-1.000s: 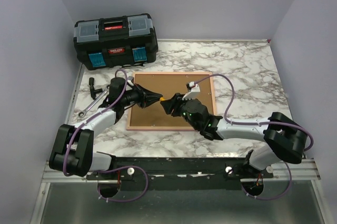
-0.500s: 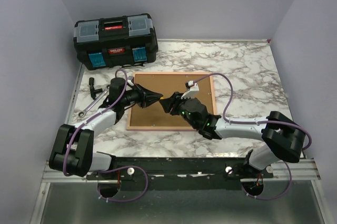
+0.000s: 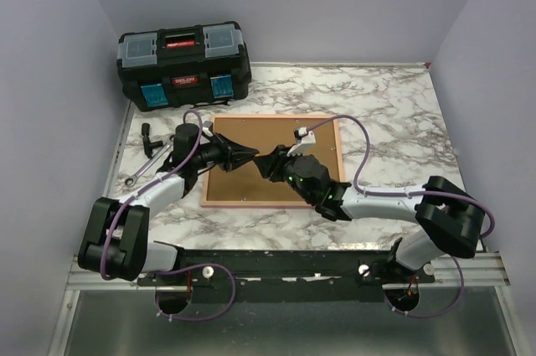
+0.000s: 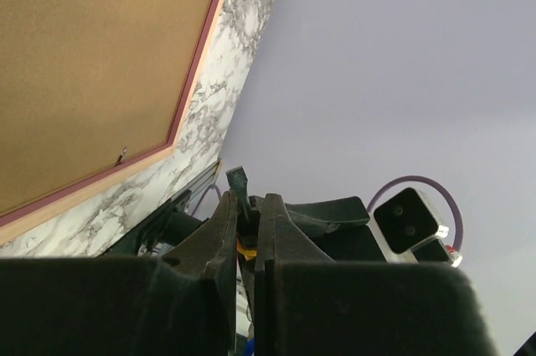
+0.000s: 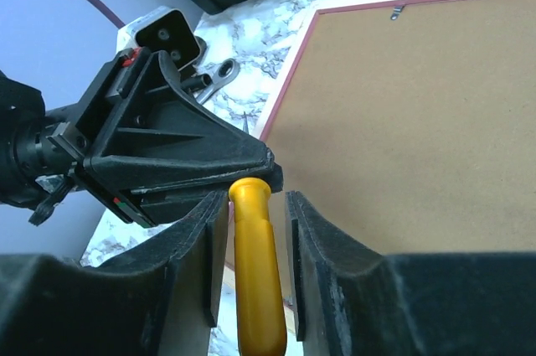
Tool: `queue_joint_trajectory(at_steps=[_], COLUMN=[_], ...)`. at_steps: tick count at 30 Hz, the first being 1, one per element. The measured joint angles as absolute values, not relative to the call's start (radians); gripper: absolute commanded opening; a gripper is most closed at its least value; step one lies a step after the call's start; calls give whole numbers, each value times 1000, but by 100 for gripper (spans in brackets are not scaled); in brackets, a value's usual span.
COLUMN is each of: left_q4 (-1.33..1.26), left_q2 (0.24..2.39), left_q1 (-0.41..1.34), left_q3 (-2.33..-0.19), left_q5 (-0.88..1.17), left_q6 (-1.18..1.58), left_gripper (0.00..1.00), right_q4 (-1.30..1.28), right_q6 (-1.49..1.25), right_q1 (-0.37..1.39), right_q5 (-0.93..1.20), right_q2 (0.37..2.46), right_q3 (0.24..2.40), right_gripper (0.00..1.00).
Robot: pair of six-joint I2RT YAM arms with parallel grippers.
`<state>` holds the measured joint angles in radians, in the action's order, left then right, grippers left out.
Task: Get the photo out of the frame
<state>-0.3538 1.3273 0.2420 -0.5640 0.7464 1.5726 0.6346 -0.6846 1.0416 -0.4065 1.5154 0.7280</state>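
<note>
The pink frame [image 3: 338, 152] lies face down mid-table with its brown backing board [image 3: 251, 182] up. The photo is hidden under the board. My left gripper [image 3: 254, 156] hovers over the board's left part, shut on the dark end of a yellow-handled tool [image 5: 255, 272]. My right gripper [image 3: 266, 163] meets it tip to tip. Its jaws stand open around the yellow handle, with a gap on the right side. The frame's edge also shows in the left wrist view [image 4: 197, 71] and the right wrist view [image 5: 289, 79].
A black toolbox [image 3: 183, 64] stands at the back left. A wrench [image 3: 149, 165] and a black tool [image 3: 151, 138] lie left of the frame. Small metal tabs [image 4: 122, 155] hold the board at the frame's edge. Purple walls close both sides.
My right gripper has slid a little left towards the left gripper, so the yellow handle no longer shows from above. The left arm and the frame have not moved.
</note>
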Motion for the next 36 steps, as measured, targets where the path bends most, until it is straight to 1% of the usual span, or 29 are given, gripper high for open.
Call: queue_joint_trajectory(at_steps=[1, 2, 3, 4, 6, 7, 8, 9, 11, 13, 14, 15, 19, 23, 25, 30, 36], left_q4=[-354, -355, -355, -355, -356, -357, -358, -357, -348, -302, -275, -242, -104, 4, 12, 7, -63], left_q2=[1327, 1327, 1327, 1327, 1327, 1327, 1328, 1328, 1328, 1328, 1327, 1327, 1309, 1279, 1267, 1306, 1414], left_q1=[242, 242, 242, 242, 241, 239, 239, 239, 237, 237, 237, 237, 228, 226, 236, 342, 493], left_q3=[-564, -564, -563, -562, -561, -561, -561, -561, -562, -577, -588, -601, -665, -739, -756, -792, -785], left_q5=[746, 746, 746, 742, 745, 746, 746, 745, 746, 745, 743, 739, 683, 613, 595, 600, 663], left_q6=[1573, 1573, 1572, 1572, 1573, 1572, 1571, 1570, 1553, 1526, 1507, 1486, 1387, 1277, 1235, 1164, 1148], left_gripper=[0, 0, 0, 0, 0, 3, 13, 25, 44, 54, 58, 60, 60, 55, 55, 51, 47], right_q4=[634, 635, 634, 635, 632, 631, 625, 614, 582, 532, 492, 457, 290, 76, -57, -335, -520], right_q6=[-681, -680, -680, -680, -681, -680, -680, -681, -680, -679, -678, -679, -678, -662, -644, -572, -500], right_q1=[1042, 1042, 1042, 1042, 1042, 1042, 1042, 1042, 1042, 1041, 1034, 1023, 947, 836, 758, 611, 569], right_q5=[-406, -406, -405, -402, -405, -405, -405, -406, -413, -428, -435, -442, -453, -450, -439, -416, -400], right_q2=[1517, 1519, 1521, 1523, 1523, 1523, 1524, 1524, 1521, 1508, 1495, 1481, 1406, 1340, 1336, 1382, 1521], right_q3=[728, 728, 728, 728, 733, 735, 738, 743, 757, 763, 762, 762, 757, 772, 810, 967, 1171], right_gripper=[39, 30, 13, 1, 1, 1, 1, 1, 1, 1, 1, 1, 1, 1, 1, 1, 1])
